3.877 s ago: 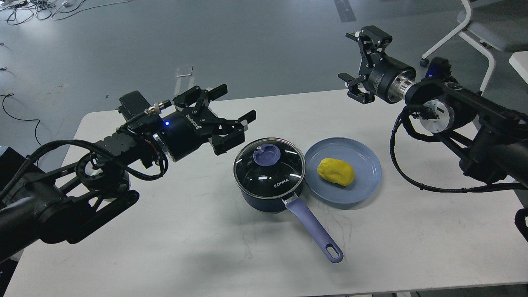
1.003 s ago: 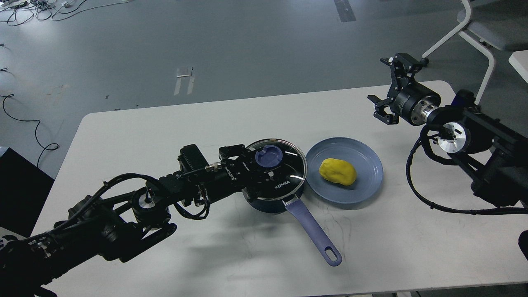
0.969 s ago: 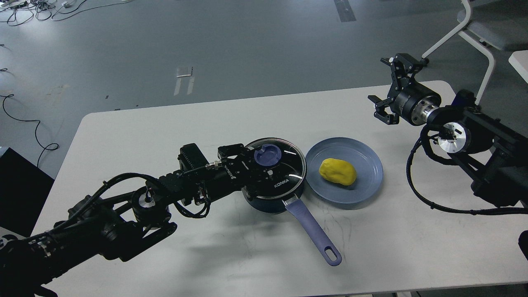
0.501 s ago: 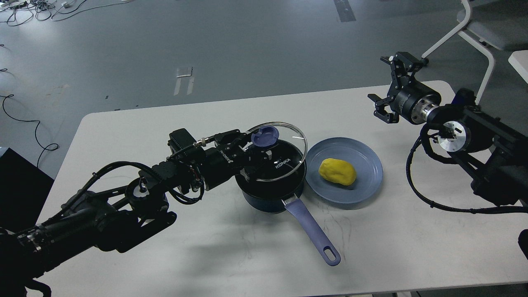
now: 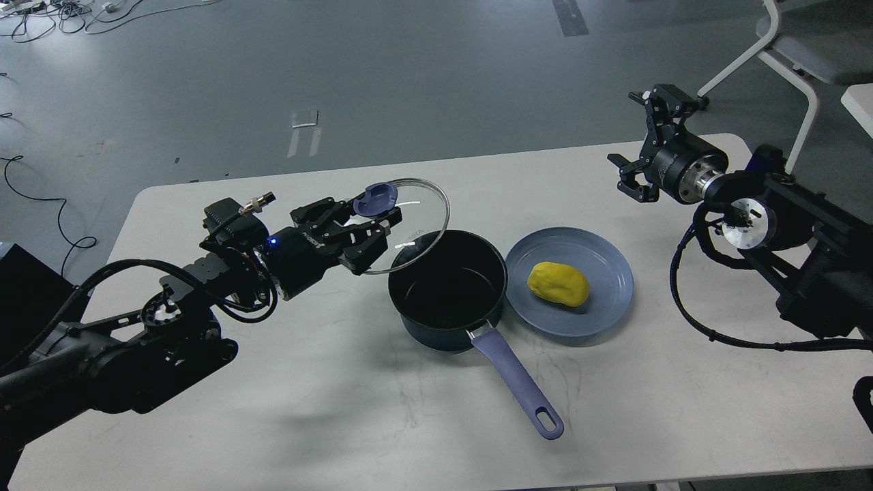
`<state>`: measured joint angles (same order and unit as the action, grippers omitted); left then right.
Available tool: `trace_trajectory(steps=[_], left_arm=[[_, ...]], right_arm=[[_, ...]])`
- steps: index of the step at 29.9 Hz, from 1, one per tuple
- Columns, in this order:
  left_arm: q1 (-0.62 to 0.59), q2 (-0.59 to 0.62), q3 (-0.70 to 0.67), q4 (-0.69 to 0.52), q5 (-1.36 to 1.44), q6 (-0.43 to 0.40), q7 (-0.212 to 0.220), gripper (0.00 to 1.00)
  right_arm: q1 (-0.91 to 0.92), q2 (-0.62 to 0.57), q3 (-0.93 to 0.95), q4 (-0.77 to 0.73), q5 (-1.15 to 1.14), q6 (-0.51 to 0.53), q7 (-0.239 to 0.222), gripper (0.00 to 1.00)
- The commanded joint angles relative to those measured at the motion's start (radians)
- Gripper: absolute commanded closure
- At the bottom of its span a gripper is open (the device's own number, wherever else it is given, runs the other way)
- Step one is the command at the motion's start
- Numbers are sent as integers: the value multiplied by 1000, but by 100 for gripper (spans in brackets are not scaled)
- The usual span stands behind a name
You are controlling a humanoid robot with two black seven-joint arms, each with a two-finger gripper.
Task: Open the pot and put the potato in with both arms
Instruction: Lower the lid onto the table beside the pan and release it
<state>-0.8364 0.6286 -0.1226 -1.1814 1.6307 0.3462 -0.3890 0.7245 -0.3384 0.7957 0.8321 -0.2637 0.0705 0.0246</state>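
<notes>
Here the white desk (image 5: 204, 409) carries everything. The left pincer (image 5: 372, 228) is clamped on the knob of the glass lid (image 5: 416, 221), holding it tilted, up and left of the pot (image 5: 447, 293), probably to clear its mouth. The pot's purple handle (image 5: 515, 382) runs toward the near right. The blue plate (image 5: 600, 300) touches its right side. The right pincer (image 5: 638, 146) hangs open, well beyond. On the plate, the potato (image 5: 557, 284) lies with its long axis left-right.

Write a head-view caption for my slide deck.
Left gripper holds the glass lid beside the open pot; potato waits on plate.
</notes>
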Motion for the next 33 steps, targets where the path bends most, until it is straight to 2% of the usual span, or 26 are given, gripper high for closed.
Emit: trace_trajectory(steps=[1,5,7,13,16,18,23,26,33], left_arm=[[8,46,1,0,-26,16,-8,74],[25,69,11,9,-29,62,-10,74],[66,68,17,25,-29,140,-11,74],[132,57,18,92,-26,142,-45,74],[161,54,18,152,-26,142,-53,74],[187,39,21,212,-22,142,-77,74],[211,-9,21,331,-22,142,-100,74],[232,-33,23,374,-19,142,-100,74],[252,-41,23,384,-14,142,-100,74]], right_arm=[[7,1,0,-4,0,-2,0,0],[10,1,-1,-4,0,-2,0,0],[10,2,-3,-5,0,-2,0,0],[10,6,-6,-5,0,-2,0,0],[10,6,-7,-5,0,-2,0,0],[10,4,-9,-5,0,-2,0,0],[7,4,-12,-5,0,-2,0,0],[7,4,-13,-4,0,-2,0,0],[7,4,-13,-5,0,-2,0,0]])
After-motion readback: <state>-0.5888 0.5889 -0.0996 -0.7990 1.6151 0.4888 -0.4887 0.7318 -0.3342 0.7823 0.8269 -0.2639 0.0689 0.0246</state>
